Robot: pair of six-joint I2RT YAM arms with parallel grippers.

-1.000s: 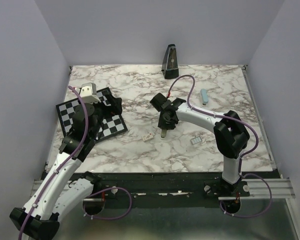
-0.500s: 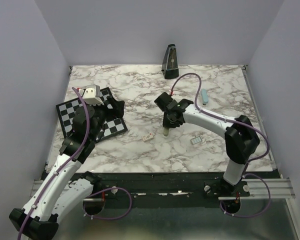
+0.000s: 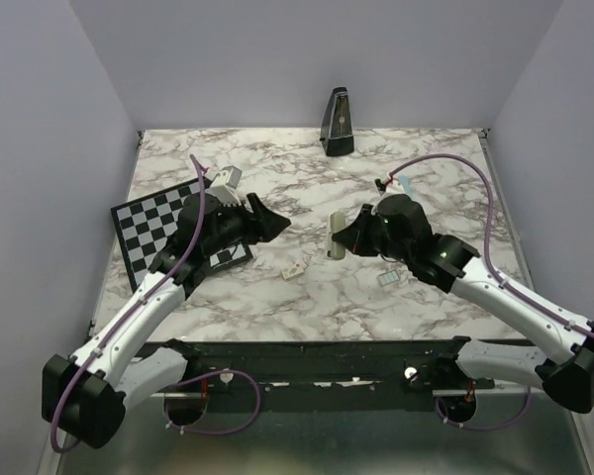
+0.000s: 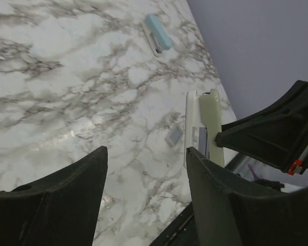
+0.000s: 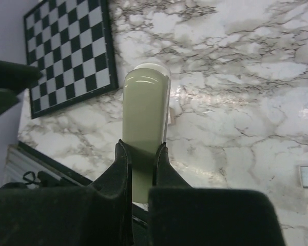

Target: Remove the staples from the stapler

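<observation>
Left arm [image 3: 139, 307] and right arm [image 3: 497, 293] reach toward each other, left jaws wide, right jaws clamping the stapler [image 3: 336, 236].

The fingers of the right gripper [image 5: 142, 148] hide part of the middle of the stapler [image 5: 145, 107]; the left arm [image 3: 158, 292] covers part of the chessboard [image 3: 148, 223].

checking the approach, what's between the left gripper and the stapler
Nothing: the top external view shows only bare marble between the left gripper and the stapler; the white block lies off that line.
</observation>
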